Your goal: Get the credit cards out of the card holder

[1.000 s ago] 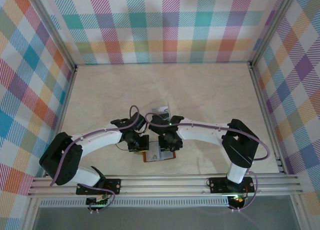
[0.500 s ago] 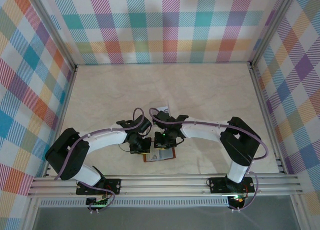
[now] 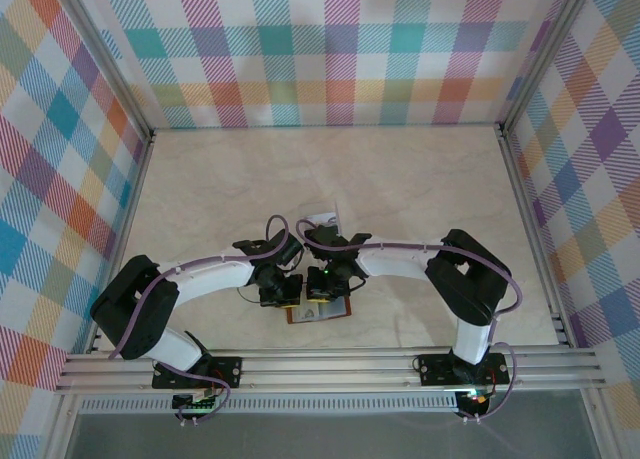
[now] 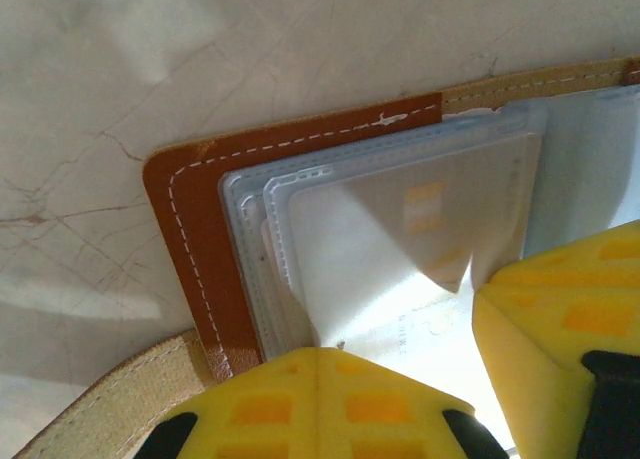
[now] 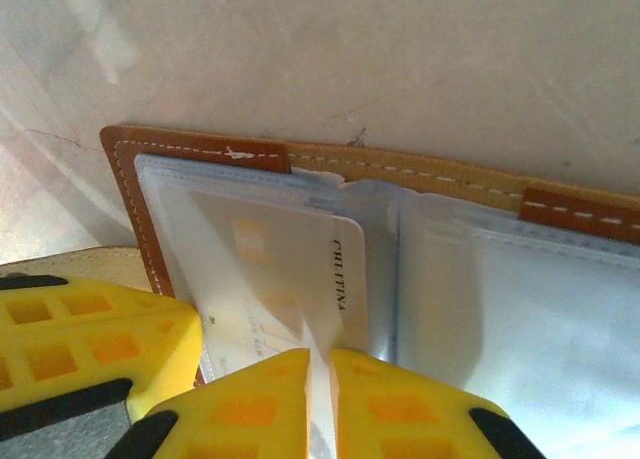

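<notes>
The card holder [image 3: 320, 312] lies on the table [image 3: 400, 179], a credit card [image 5: 280, 264] inside.

Open card holder [image 5: 190, 151], pale credit card [image 5: 290, 264] in clear pocket, fingers [image 5: 240, 409] over it.

The card holder [image 4: 185, 214] is reddish-brown leather with white stitching and a tan inner edge; its clear pockets look greyish-blue. The card [image 5: 290, 269] inside is pale whitish with faint orange marks. The fingers [image 4: 330, 399] are yellow and black. The bench [image 3: 400, 179] is cream with thin brown veins.
</notes>
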`<state>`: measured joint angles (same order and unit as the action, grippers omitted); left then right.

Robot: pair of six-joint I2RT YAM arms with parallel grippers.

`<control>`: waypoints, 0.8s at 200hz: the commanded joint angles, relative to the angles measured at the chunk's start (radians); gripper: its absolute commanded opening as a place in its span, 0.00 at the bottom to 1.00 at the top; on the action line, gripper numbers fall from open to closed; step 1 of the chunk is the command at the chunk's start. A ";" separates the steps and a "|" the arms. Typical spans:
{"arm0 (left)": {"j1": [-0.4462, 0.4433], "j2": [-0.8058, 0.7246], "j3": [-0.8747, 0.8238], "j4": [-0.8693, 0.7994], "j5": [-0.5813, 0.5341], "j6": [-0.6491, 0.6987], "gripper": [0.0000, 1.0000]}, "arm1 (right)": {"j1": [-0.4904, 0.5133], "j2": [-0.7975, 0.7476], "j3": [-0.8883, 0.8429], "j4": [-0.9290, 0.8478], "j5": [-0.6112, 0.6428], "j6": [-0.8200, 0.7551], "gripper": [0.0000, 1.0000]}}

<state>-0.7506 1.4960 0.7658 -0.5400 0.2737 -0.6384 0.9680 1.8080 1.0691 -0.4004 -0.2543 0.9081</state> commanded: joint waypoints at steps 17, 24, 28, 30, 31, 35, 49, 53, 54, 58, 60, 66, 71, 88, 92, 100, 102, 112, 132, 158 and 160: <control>-0.011 0.006 -0.014 -0.021 -0.048 0.009 0.04 | -0.003 -0.002 -0.008 -0.057 0.062 0.002 0.21; -0.011 0.006 -0.014 -0.021 -0.049 0.009 0.04 | -0.003 -0.003 -0.007 -0.064 0.065 0.001 0.21; -0.011 0.007 -0.013 -0.023 -0.050 0.010 0.04 | -0.004 -0.004 -0.005 -0.066 0.068 0.002 0.22; -0.011 0.006 -0.014 -0.024 -0.051 0.010 0.04 | -0.004 -0.005 -0.006 -0.068 0.068 0.002 0.22; -0.011 0.006 -0.013 -0.024 -0.051 0.010 0.04 | -0.004 -0.005 -0.005 -0.069 0.069 0.002 0.22; -0.012 0.007 -0.013 -0.026 -0.053 0.010 0.04 | -0.004 -0.006 -0.005 -0.069 0.069 0.002 0.23; -0.010 0.007 -0.014 -0.029 -0.059 0.013 0.04 | -0.004 -0.009 -0.006 -0.070 0.071 0.003 0.26; -0.012 0.007 -0.014 -0.030 -0.060 0.013 0.04 | -0.003 -0.011 -0.006 -0.072 0.073 0.003 0.26; -0.011 0.008 -0.013 -0.030 -0.060 0.014 0.04 | -0.003 -0.011 -0.007 -0.073 0.073 0.003 0.26; -0.010 0.007 -0.013 -0.031 -0.061 0.015 0.04 | -0.003 -0.012 -0.006 -0.075 0.075 0.003 0.26; -0.011 0.007 -0.013 -0.031 -0.062 0.015 0.04 | -0.004 -0.012 -0.006 -0.075 0.077 0.004 0.27; -0.011 0.008 -0.011 -0.033 -0.063 0.015 0.04 | -0.003 -0.015 -0.006 -0.077 0.079 0.005 0.27; -0.011 0.009 -0.011 -0.035 -0.065 0.017 0.04 | -0.004 -0.018 -0.007 -0.079 0.081 0.005 0.27; -0.011 0.010 -0.014 -0.038 -0.069 0.021 0.04 | -0.003 -0.023 -0.005 -0.091 0.090 0.003 0.28; -0.010 0.010 -0.014 -0.040 -0.071 0.021 0.04 | -0.004 -0.022 -0.005 -0.093 0.092 0.003 0.29; -0.012 0.010 -0.013 -0.042 -0.073 0.022 0.04 | -0.004 -0.024 -0.003 -0.095 0.092 0.002 0.29; -0.012 0.010 -0.014 -0.042 -0.074 0.024 0.04 | -0.004 -0.024 -0.003 -0.095 0.093 0.002 0.29; -0.012 0.011 -0.014 -0.043 -0.075 0.026 0.04 | -0.003 -0.024 -0.003 -0.099 0.095 0.002 0.29; -0.011 0.010 -0.013 -0.043 -0.077 0.028 0.04 | -0.003 -0.025 -0.001 -0.101 0.095 0.001 0.30; -0.012 0.015 -0.010 -0.049 -0.086 0.032 0.04 | -0.003 -0.041 -0.001 -0.090 0.085 0.006 0.30; -0.011 0.017 -0.010 -0.051 -0.087 0.034 0.04 | -0.004 -0.044 -0.001 -0.088 0.083 0.006 0.30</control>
<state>-0.7525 1.4960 0.7658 -0.5396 0.2600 -0.6304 0.9680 1.7905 1.0695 -0.4389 -0.1947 0.9077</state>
